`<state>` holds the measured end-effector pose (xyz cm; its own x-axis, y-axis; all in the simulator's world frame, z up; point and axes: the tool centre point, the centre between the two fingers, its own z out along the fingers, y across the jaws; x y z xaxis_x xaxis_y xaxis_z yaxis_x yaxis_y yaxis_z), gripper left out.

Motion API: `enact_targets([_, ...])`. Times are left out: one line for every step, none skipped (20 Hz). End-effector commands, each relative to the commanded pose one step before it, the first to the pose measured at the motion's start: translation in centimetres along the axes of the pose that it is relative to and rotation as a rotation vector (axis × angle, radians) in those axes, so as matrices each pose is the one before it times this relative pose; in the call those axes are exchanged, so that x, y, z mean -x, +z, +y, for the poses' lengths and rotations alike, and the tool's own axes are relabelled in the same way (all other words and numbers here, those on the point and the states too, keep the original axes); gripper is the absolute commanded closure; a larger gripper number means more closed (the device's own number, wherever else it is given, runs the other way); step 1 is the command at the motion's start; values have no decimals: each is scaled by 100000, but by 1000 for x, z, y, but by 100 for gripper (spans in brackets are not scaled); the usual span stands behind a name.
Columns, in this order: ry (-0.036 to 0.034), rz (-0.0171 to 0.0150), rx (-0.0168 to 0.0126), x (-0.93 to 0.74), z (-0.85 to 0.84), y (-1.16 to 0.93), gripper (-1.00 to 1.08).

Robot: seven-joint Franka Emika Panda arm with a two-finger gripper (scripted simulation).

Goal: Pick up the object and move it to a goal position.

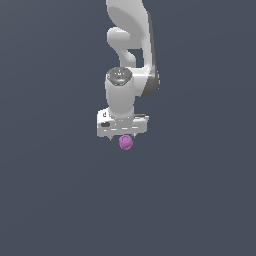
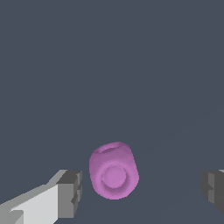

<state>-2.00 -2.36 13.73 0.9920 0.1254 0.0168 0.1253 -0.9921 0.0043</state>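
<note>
We see nothing else around the arm (image 1: pixel 131 55), only a plain dark grey surface (image 1: pixel 50 200), and no writing is readable anywhere. Our gripper (image 2: pixel 142 192) stands wide open and holds nothing, its grey fingertips (image 2: pixel 70 192) apart from the lump (image 2: pixel 113 170), which sits between them, nearer one.
</note>
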Motion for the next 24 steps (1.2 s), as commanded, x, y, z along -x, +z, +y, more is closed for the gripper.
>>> enact_targets([-6603, -458, -32, 849, -371, 1207, -92])
enact_targets([-2520, -156, -32, 317, -168, 445, -92])
enact_targets([-2362, -142, -41, 295, -169, 412, -92])
enact_targets([-2202, -128, -47, 274, -166, 380, -92])
enact_targets([-2043, -115, -51, 253, -163, 348, -92])
enact_targets([-1882, -103, -54, 231, -157, 317, -92])
enact_targets([-1720, -91, -55, 210, -149, 287, -92])
enact_targets([-1558, -80, -54, 189, -139, 258, -92])
enact_targets([-1396, -69, -52, 168, -129, 229, -92])
enact_targets([-1231, -59, -48, 148, -116, 201, -92])
enact_targets([-1070, -50, -44, 127, -104, 173, -92])
enact_targets([-904, -41, -39, 107, -89, 146, -92])
enact_targets([-742, -33, -33, 87, -75, 119, -92])
enact_targets([-572, -25, -26, 68, -56, 92, -92])
enact_targets([-413, -18, -19, 48, -43, 66, -92])
enact_targets([-248, -11, -12, 29, -26, 39, -92])
enact_targets([-69, -3, -3, 13, -2, 13, -92])
enact_targets([511, -38, -6, -44, 36, -54, -92])
enact_targets([0, 0, 0, 2, 1, 34, -92])
enact_targets([0, 0, 0, 6, 3, 102, -92])
enact_targets([0, 0, 0, 10, 6, 169, -92])
enact_targets([-69, 5, -1, 0, -28, 234, -92])
enact_targets([0, 0, 0, 19, 9, 302, -92])
enact_targets([-69, 5, -2, 9, -24, 365, -92])
